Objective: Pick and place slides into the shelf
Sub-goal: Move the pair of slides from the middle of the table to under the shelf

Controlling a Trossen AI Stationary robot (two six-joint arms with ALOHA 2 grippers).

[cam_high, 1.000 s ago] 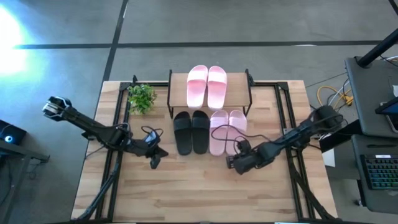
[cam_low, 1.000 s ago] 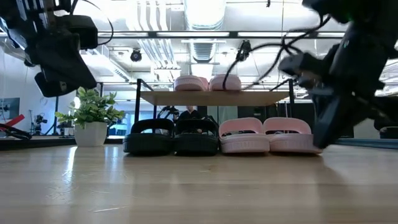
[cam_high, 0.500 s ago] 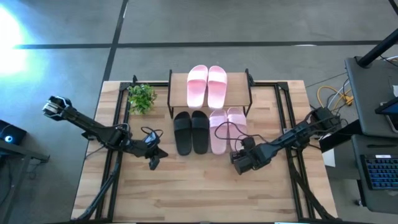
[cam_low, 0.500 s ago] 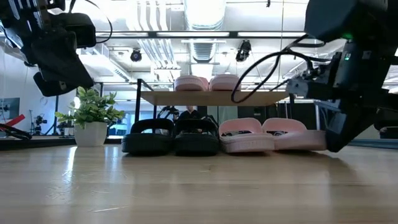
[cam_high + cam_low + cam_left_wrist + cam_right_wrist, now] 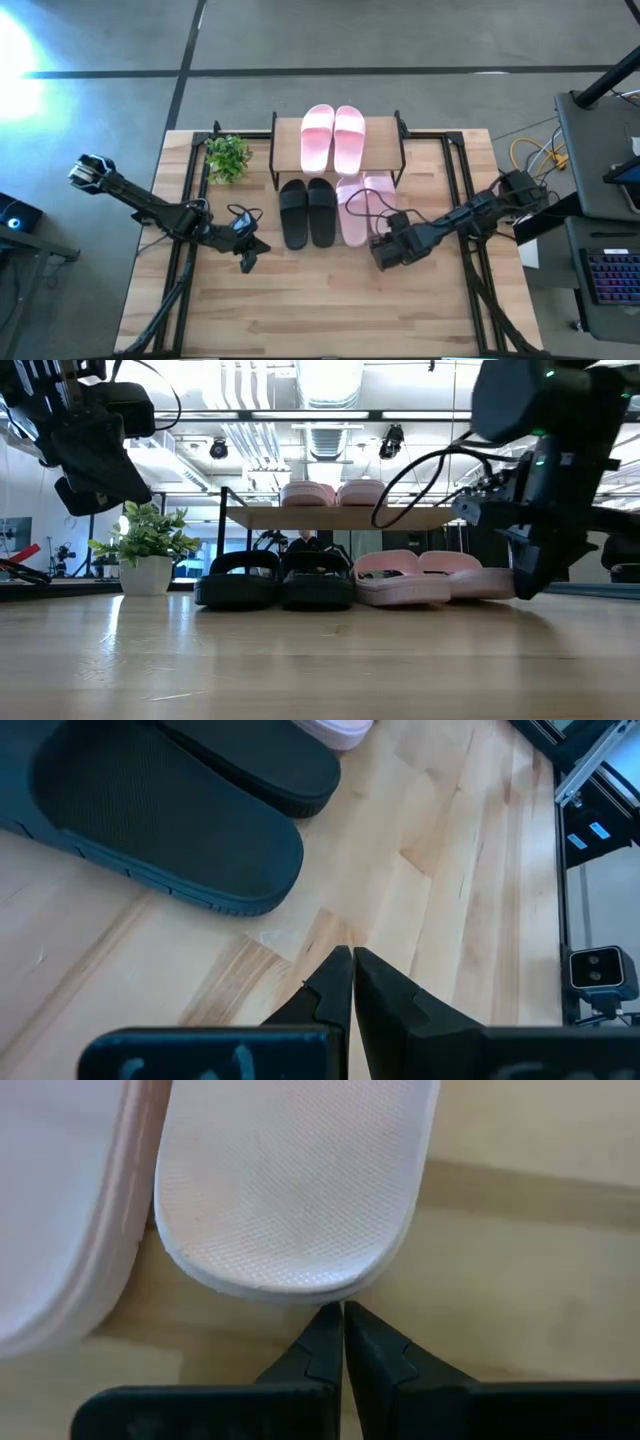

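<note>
**Fingertips at the pink heel**

The shelf sits mid-table with two pink slides on top. Under it are the black pair and another pink pair. My right gripper, fingers pinched together on nothing, touches the outer pink slide's heel. My left gripper, clenched empty too, hovers near the black pair.

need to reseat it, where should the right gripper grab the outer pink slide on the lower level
Judging by its pose, take the outer pink slide by its heel rim, coming from the table's front. The heel faces the right gripper, flat and thin-edged, while the strap end sits under the shelf.
</note>
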